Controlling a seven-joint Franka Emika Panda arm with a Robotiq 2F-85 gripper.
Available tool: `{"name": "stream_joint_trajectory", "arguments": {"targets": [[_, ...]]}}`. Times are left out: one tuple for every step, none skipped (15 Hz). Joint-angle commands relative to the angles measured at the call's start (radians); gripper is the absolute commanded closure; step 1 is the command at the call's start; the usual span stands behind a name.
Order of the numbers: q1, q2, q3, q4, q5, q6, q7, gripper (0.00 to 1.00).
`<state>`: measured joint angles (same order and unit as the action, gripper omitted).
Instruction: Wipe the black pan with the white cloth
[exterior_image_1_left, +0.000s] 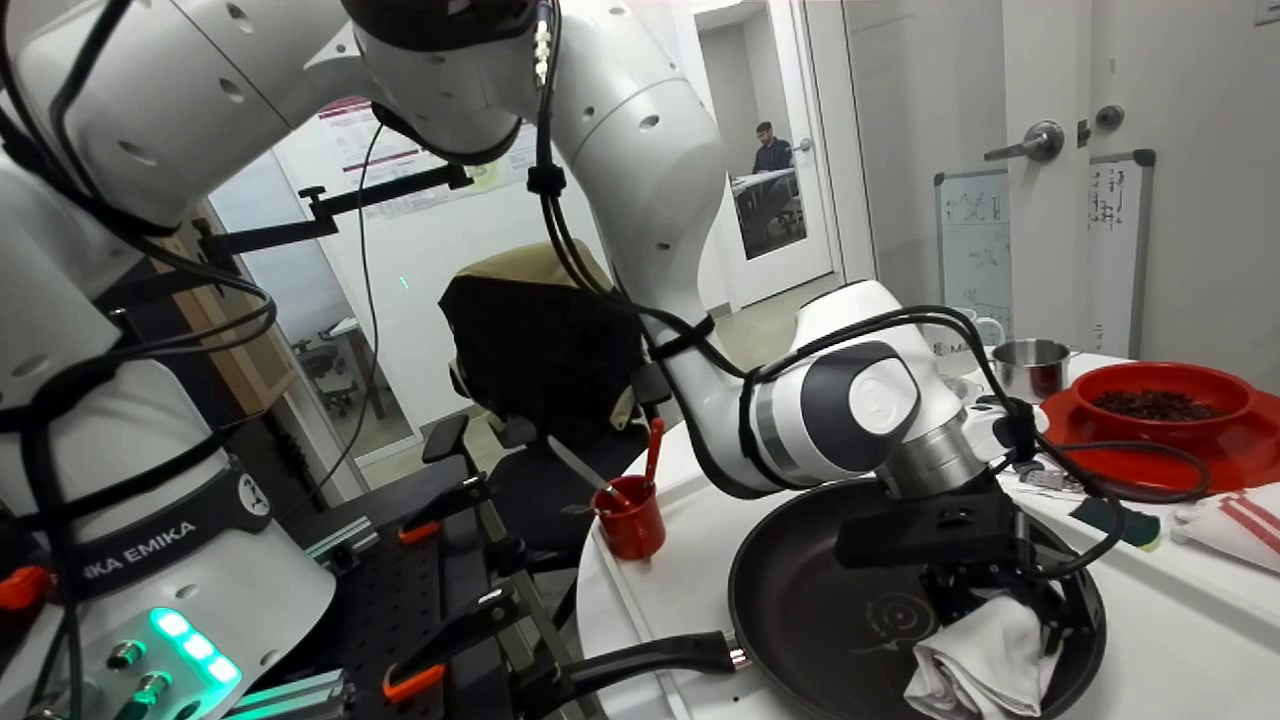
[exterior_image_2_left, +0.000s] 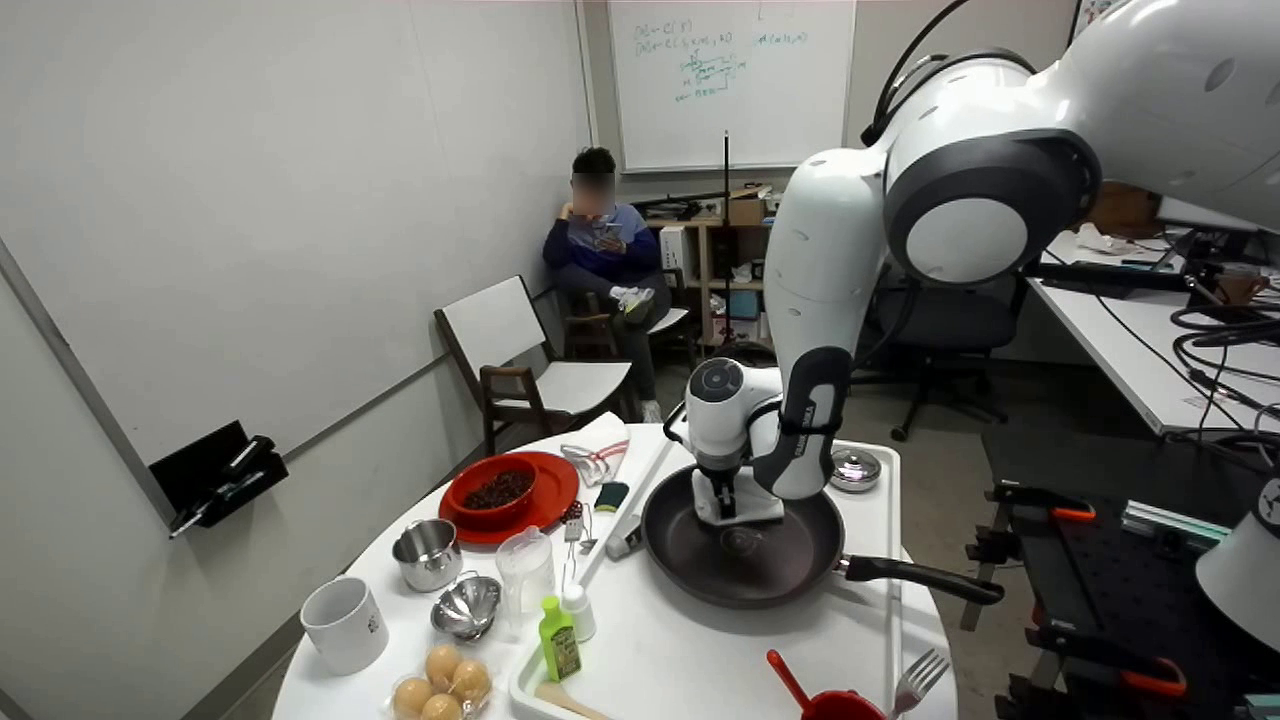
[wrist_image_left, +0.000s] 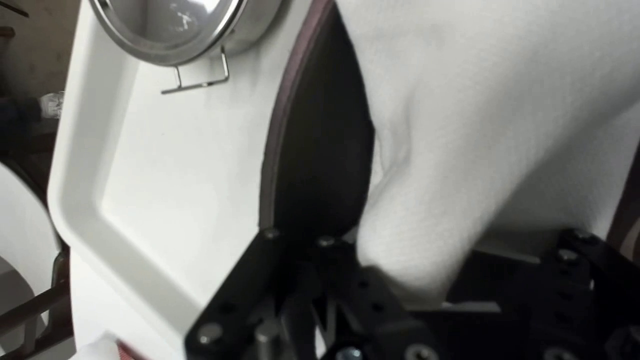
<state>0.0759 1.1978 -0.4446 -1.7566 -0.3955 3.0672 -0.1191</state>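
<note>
Jaws clamped on a bunch of white cloth, the gripper reaches down into the black pan. The cloth spreads in soft folds just beside the rings at the pan's centre; how firmly it presses is hard to tell. Outward, the long handle crosses over the edge of a white tray. For a good wipe, light, even pressure and slow overlapping strokes seem best, with cloth always between gripper and pan.
</note>
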Motion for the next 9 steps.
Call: {"name": "stream_joint_trajectory", "arguments": {"targets": [[0.031, 0.000, -0.005, -0.038, 0.004, 0.019, -0.016, 0.95], [0.025, -0.008, 0.008, -0.051, -0.004, 0.020, -0.033, 0.95], [0.010, -0.021, 0.030, -0.066, -0.015, 0.024, -0.059, 0.95], [0.003, -0.028, 0.043, -0.077, -0.024, 0.030, -0.082, 0.95], [-0.003, -0.036, 0.055, -0.093, -0.036, 0.043, -0.108, 0.95], [-0.005, -0.044, 0.063, -0.106, -0.042, 0.050, -0.129, 0.95], [-0.010, -0.054, 0.074, -0.120, -0.049, 0.058, -0.149, 0.95], [-0.015, -0.062, 0.085, -0.131, -0.052, 0.062, -0.166, 0.95], [-0.021, -0.070, 0.097, -0.143, -0.054, 0.064, -0.181, 0.95]]}}
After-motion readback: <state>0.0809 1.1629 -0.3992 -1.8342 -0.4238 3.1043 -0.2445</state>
